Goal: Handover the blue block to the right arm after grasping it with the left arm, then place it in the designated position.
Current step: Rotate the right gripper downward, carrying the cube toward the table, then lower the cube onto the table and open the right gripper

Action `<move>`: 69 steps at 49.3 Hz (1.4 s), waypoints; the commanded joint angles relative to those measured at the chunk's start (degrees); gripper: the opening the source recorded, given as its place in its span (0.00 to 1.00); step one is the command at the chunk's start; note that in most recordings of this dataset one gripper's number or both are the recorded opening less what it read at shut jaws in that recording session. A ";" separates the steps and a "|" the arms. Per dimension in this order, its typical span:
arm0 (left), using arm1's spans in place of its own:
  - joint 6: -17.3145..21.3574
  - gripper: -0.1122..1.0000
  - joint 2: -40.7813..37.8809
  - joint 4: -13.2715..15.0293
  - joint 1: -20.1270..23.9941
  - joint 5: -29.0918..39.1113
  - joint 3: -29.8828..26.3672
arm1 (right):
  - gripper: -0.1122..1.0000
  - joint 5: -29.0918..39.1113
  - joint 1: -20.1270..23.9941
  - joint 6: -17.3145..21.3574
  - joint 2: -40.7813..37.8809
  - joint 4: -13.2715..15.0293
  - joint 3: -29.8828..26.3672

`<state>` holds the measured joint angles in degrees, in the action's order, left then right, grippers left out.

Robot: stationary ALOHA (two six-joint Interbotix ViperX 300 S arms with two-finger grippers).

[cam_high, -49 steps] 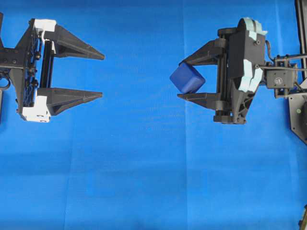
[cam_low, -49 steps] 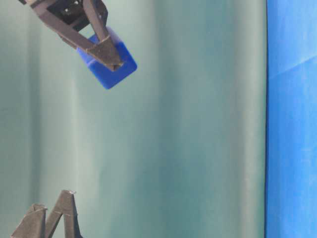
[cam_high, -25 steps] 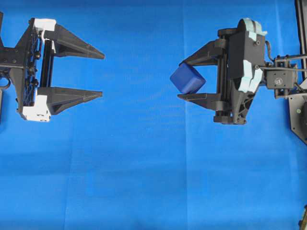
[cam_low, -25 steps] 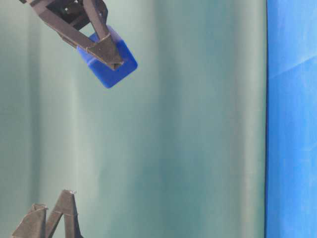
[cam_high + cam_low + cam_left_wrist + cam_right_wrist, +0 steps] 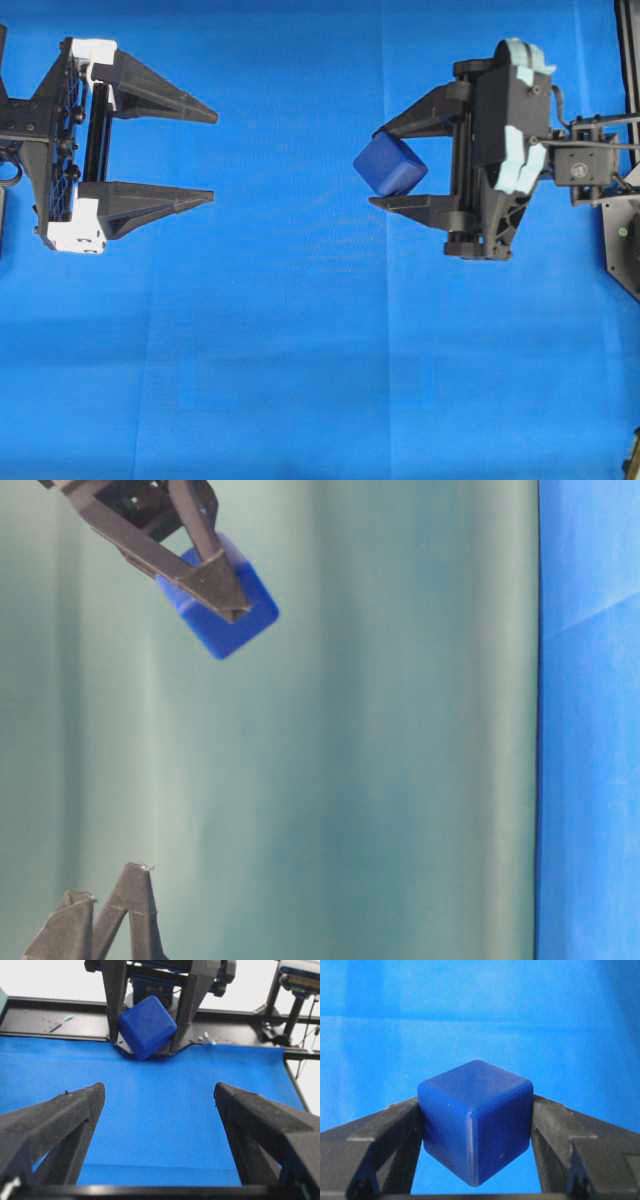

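Block (image 5: 390, 163) is in the right gripper (image 5: 378, 165), pinched between its two black fingertips and held up off the blue cloth (image 5: 300, 350), tilted so one corner points down. From the right wrist camera you can see both fingers pressing on opposite edges, with a small part of the cube sticking out past the tips. Over on the other side, the left gripper (image 5: 214, 157) hangs with its jaws spread wide and nothing between them, well apart from the block. So the handover looks done, and placing is what's left. To do that well, I'd say lower gently and keep the squeeze steady, because the hold is on the edges and the cube sits skewed. It would be wise to level it before it meets the cloth, then part the fingers only once it rests. No marked target spot shows on the cloth. No brand, label or writing can be read anywhere.
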<state>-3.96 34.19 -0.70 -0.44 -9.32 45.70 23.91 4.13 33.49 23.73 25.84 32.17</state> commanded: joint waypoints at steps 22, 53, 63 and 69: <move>0.00 0.94 1.14 0.00 0.09 -0.44 -0.97 | 0.59 -10.20 -1.41 0.26 -16.79 -0.18 -2.55; 0.18 0.94 1.14 0.00 0.09 -0.35 -0.79 | 0.59 -24.26 -5.89 0.18 -35.24 -2.20 -4.83; 0.18 0.94 1.23 0.00 0.09 -0.35 -0.79 | 0.59 -27.25 -6.59 0.18 -37.53 -2.11 -4.83; 0.18 0.94 1.23 0.00 0.09 -0.35 -0.70 | 0.59 -28.21 -6.77 0.18 -39.11 -2.37 -5.10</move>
<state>-3.87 34.19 -0.70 -0.44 -9.40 45.70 -3.25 -2.55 33.66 -15.82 23.73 28.39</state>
